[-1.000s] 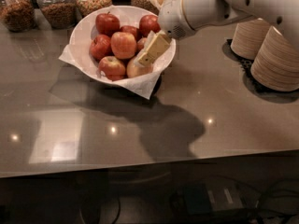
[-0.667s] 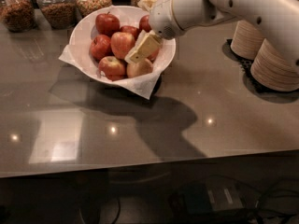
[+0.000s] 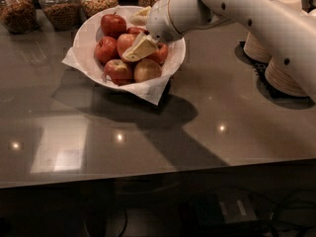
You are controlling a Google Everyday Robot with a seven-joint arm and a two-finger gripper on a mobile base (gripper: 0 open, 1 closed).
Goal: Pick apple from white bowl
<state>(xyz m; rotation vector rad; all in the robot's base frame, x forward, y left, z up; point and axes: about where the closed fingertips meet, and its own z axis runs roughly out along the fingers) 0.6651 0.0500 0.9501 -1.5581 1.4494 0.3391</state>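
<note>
The white bowl [image 3: 85, 39], lined with white paper, stands at the back left of the dark counter and holds several red apples. My gripper [image 3: 129, 38] reaches in from the right on a white arm and hangs low over the bowl's middle. Its cream fingers [image 3: 140, 48] stand apart, one toward the near side and one toward the far rim, with a red apple [image 3: 125, 42] between them. Other apples lie at the far left [image 3: 112, 23], left [image 3: 104, 49] and front [image 3: 117, 70]. Nothing is lifted.
Several glass jars of nuts and grains [image 3: 61, 6] stand along the back edge behind the bowl. Stacks of beige paper bowls [image 3: 286, 68] stand at the right on a dark mat. The counter's front edge [image 3: 148, 174] runs across the lower part.
My gripper has moved left and deeper over the bowl's middle. Its fingers now straddle an apple instead of hovering at the bowl's right side.
</note>
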